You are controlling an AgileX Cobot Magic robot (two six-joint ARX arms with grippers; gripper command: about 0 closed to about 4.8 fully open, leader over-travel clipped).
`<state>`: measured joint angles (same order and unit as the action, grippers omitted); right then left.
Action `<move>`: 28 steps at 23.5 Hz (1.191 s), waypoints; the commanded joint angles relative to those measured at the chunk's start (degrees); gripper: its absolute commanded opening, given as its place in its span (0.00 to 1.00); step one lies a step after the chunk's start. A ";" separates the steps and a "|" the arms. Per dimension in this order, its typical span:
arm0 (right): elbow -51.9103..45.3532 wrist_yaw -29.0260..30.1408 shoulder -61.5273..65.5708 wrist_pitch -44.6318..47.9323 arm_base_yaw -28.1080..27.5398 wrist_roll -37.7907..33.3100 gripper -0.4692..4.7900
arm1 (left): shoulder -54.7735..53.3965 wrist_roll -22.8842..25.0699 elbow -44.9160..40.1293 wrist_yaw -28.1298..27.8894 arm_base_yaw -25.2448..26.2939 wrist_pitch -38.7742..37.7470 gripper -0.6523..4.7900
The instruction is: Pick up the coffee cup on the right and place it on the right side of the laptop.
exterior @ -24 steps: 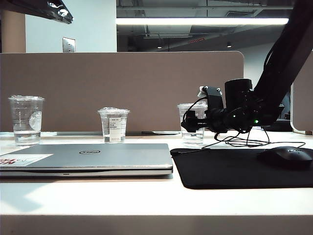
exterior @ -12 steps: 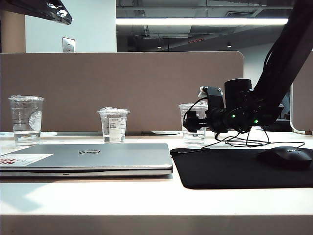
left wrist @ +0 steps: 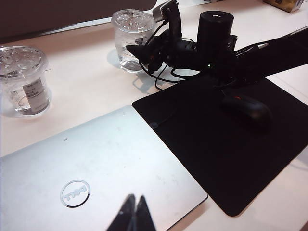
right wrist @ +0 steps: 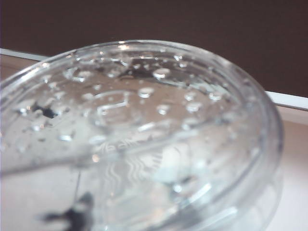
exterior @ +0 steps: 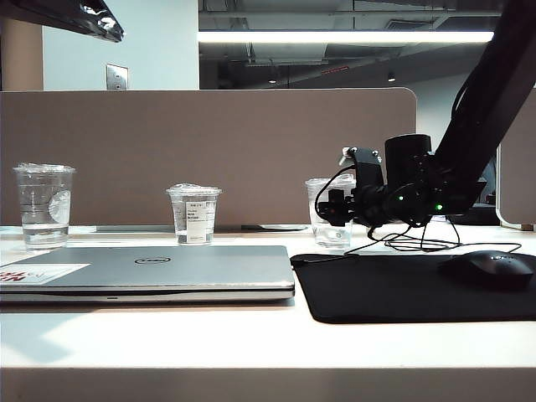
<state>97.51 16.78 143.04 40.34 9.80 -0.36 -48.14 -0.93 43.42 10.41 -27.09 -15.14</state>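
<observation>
**Right gripper draws in around the coffee cup**

Between the earlier frames and this one the right gripper (exterior: 333,208) has narrowed around the coffee cup (exterior: 325,213), and the cup has shifted a touch toward the arm; everything else on the white desk (exterior: 251,343) sits as it did. Whether the jaws press the cup wall yet cannot be told: the right wrist view is filled by the cup's droplet-covered lid (right wrist: 139,110) seen very close.

From the left of the exterior view: a clear cup with a round whitish sticker (exterior: 43,205) stands near the desk's far left edge, then a shorter cup with a white label (exterior: 193,213), both along the foot of the brown partition (exterior: 209,151). In front of them lies the closed laptop (exterior: 151,272), its right edge just beside the black mouse mat (exterior: 410,289). A black mouse (exterior: 490,270) rests on the mat's right part, with dark cables behind it.

The coffee cup stands behind the mat's far left corner, near the partition. Bare desk runs along the front edge before laptop and mat.

The left gripper (left wrist: 134,211) hangs above the laptop lid, its fingertips together. Behind the partition, a ceiling light strip (exterior: 343,37) crosses a dim room.
</observation>
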 commanded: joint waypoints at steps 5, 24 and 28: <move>0.28 1.64 -6.49 -3.02 0.09 -0.09 0.52 | 0.15 0.09 0.31 0.31 -0.07 0.59 0.11; -2.43 4.46 -24.17 -19.30 0.07 -0.02 0.53 | 0.15 0.07 0.31 0.31 -0.07 0.61 0.11; -7.98 4.61 -26.67 -16.28 0.11 -0.07 0.53 | 0.15 0.09 0.31 0.31 -0.07 0.61 0.11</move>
<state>91.31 20.95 118.13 19.66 9.85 -0.36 -48.07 -0.93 43.42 10.41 -27.09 -15.27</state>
